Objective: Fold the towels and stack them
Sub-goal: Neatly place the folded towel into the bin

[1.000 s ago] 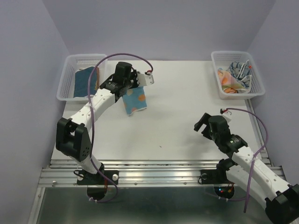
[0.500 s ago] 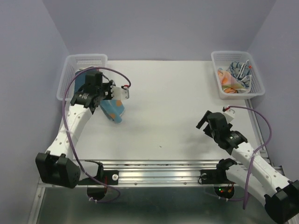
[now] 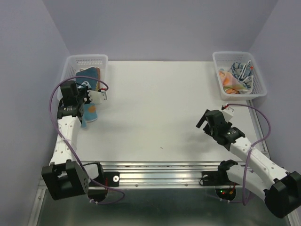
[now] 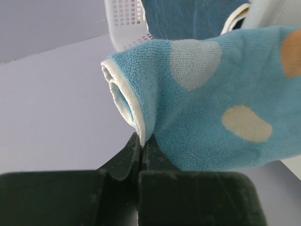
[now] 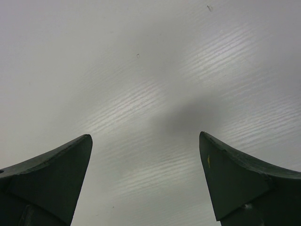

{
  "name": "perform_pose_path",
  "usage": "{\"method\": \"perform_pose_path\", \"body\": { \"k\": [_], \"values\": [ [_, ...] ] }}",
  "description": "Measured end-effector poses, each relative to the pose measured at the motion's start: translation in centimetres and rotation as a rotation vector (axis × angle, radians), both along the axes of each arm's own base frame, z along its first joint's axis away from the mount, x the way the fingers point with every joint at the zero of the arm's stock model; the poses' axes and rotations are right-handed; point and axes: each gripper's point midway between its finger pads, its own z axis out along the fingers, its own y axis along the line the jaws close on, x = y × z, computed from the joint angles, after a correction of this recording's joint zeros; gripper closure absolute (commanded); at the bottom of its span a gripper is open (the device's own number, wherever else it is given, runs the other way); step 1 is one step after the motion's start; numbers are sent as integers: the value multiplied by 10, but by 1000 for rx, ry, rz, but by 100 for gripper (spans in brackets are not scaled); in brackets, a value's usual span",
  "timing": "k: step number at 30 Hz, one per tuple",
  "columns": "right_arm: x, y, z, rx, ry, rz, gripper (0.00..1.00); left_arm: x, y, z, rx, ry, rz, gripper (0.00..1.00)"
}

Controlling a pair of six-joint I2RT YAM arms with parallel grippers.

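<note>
I've got the left gripper (image 3: 87, 107) clamped on the dotted blue towel (image 3: 91, 113). In the left wrist view the jaws are pinched tight on its rolled, white-hemmed edge. The towel is light blue with pale and orange spots. It hangs off the fingers at the left side of the table (image 3: 160, 103), just beside the near end of the left basket (image 3: 70, 62). I can't tell if its lower end touches the table. Inside that basket sits a darker blue cloth (image 3: 90, 74), lying flat. The right gripper (image 3: 203, 121) hangs over bare table on the right side, well apart from any cloth, jaws spread wide with nothing between them. In the far right corner is the right basket (image 3: 217, 70) with a loose heap of towels (image 3: 237, 77), orange, white and blue-patterned, all crumpled and none folded
</note>
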Motion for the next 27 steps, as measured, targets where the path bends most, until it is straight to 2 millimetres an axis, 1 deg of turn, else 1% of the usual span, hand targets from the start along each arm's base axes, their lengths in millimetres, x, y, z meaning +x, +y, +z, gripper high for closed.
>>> {"method": "perform_pose_path", "body": {
  "k": [3, 7, 9, 13, 17, 20, 27],
  "values": [
    [1, 1, -4, -5, 12, -1, 0, 24, 15, -11, 2, -32, 12, 100],
    [4, 2, -4, 2, 8, -6, 0, 51, 19, -10, -41, -103, -10, 100],
    [4, 2, -4, 4, 8, -8, 0, 63, 16, -3, -62, -139, -34, 100],
    [4, 2, -4, 9, 6, -12, 0, 83, 8, 17, -81, -222, -99, 100],
    [5, 1, -3, 5, 1, -17, 0, 105, 3, 26, -103, -266, -142, 100],
    [5, 1, -3, 4, -2, -20, 0, 117, 2, 24, -111, -271, -160, 100],
    [7, -1, -2, -4, -12, -33, 0, 143, 2, 4, -116, -233, -196, 100]
  ]
}}
